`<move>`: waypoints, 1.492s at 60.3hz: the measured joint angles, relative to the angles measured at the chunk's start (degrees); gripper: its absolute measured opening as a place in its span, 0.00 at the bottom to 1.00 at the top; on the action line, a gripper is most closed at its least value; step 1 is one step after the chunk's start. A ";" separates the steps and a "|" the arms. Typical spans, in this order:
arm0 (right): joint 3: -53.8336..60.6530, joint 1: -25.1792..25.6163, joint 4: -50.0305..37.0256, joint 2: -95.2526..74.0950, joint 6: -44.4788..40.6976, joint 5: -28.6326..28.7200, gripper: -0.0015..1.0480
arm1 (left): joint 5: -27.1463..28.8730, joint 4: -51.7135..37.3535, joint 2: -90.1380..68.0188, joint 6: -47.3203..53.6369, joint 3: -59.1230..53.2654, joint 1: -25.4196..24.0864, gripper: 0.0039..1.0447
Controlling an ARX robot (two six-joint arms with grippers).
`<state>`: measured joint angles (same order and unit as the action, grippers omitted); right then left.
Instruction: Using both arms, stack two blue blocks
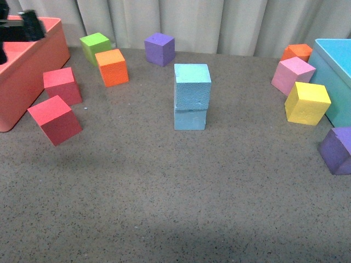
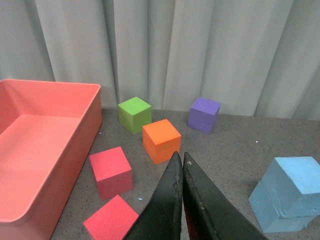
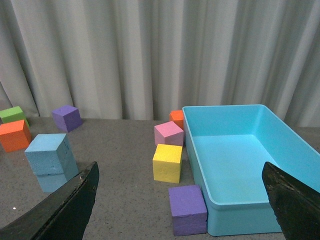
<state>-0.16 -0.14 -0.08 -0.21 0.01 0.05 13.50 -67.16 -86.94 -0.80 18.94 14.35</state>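
Note:
The two blue blocks stand stacked at the table's middle, the upper block (image 1: pixel 192 85) resting a little askew on the lower block (image 1: pixel 190 119). The stack also shows in the left wrist view (image 2: pixel 292 186) and in the right wrist view (image 3: pixel 50 154). Neither gripper touches it. My left gripper (image 2: pixel 182 157) is shut and empty, raised over the left side near the red cubes; a black part of the left arm (image 1: pixel 23 26) shows above the red bin. My right gripper (image 3: pixel 180 167) is open and empty, off to the right near the turquoise bin, and is out of the front view.
A red bin (image 1: pixel 24 82) stands at far left and a turquoise bin (image 1: pixel 335 68) at far right. Two red cubes (image 1: pixel 55 119), an orange cube (image 1: pixel 112 67), a green cube (image 1: pixel 95 46) and a purple cube (image 1: pixel 159 49) lie left and back. Pink (image 1: pixel 292 75), yellow (image 1: pixel 307 102), orange and purple (image 1: pixel 335 150) cubes lie right.

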 joint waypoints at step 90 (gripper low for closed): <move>0.00 0.00 0.00 0.00 0.00 0.02 0.91 | -13.46 51.06 71.06 0.37 -17.86 -14.21 0.03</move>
<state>-0.16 -0.14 -0.08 -0.21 0.01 0.08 0.03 -16.10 -15.88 -0.43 1.08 0.14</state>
